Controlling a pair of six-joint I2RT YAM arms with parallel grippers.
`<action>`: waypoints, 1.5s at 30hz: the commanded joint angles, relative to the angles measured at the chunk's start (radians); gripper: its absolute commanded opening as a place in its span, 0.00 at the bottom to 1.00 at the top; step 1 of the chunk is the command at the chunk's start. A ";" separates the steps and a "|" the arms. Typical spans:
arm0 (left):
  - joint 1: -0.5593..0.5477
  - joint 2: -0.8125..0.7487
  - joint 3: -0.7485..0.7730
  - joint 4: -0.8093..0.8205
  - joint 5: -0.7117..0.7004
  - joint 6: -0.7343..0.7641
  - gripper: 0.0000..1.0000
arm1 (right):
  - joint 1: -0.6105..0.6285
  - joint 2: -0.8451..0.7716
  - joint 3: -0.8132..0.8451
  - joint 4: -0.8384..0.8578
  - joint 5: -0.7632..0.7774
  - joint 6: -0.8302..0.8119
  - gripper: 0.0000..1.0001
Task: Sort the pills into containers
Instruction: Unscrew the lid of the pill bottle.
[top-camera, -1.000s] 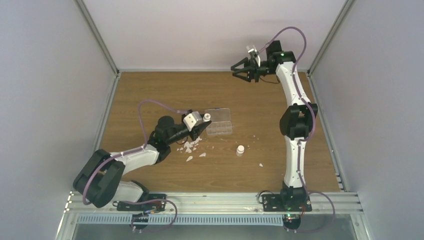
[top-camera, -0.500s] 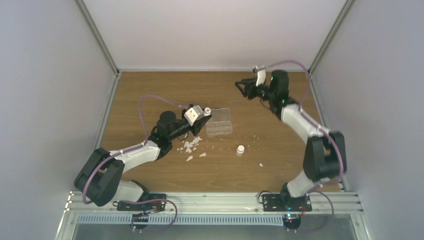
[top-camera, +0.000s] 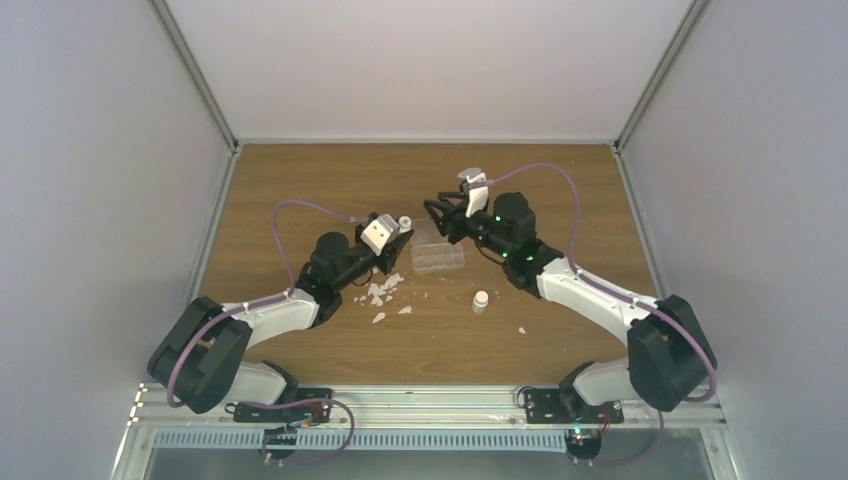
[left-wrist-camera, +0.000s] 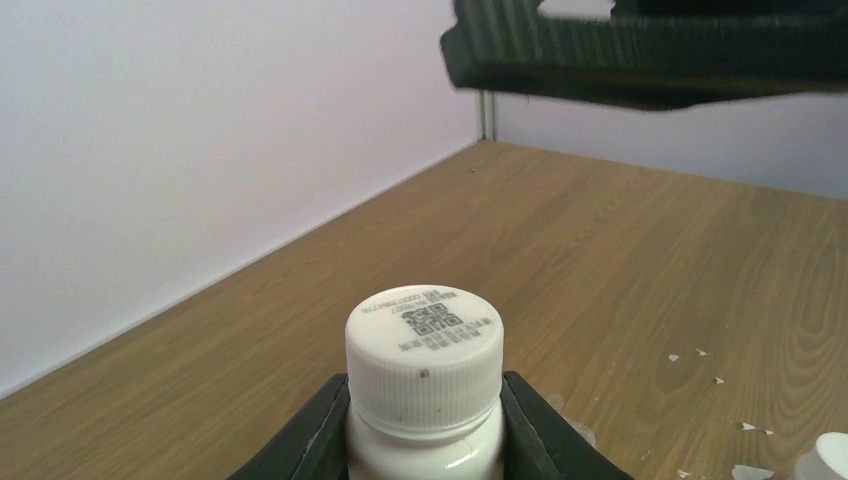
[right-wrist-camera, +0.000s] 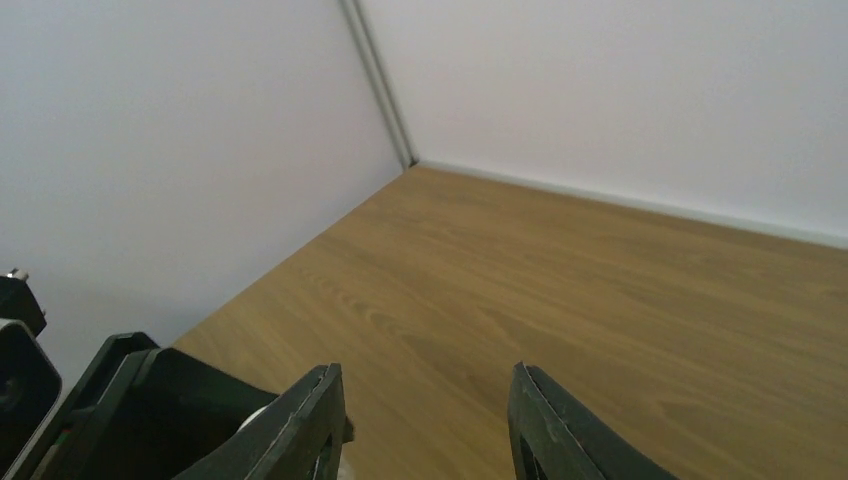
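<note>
One flat clear compartmented organiser box (top-camera: 440, 262), left gripper (left-wrist-camera: 424, 440) pinching white vial (left-wrist-camera: 424, 345), right gripper (right-wrist-camera: 425, 400) spread.

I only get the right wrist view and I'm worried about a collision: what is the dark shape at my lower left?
Observer: That is the left end effector, shut on a capped white vial.
Operator: Where is the organiser box? I can't see it.
Observer: The organiser box lies flat on the table. From overhead, your open right end effector overlaps its far edge.
Operator: Anything else close by?
Observer: A second vial stands upright on the base side of the box, and white flakes are scattered to its left.
</note>
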 joint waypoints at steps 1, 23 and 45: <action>-0.001 0.002 -0.023 0.102 -0.049 -0.012 0.64 | 0.063 0.054 0.073 -0.047 -0.002 -0.012 0.98; -0.001 -0.010 -0.053 0.112 -0.095 -0.003 0.64 | 0.168 0.200 0.184 -0.113 -0.098 -0.071 0.97; -0.001 -0.024 -0.059 0.109 -0.088 -0.002 0.64 | 0.179 0.228 0.210 -0.150 -0.006 -0.093 1.00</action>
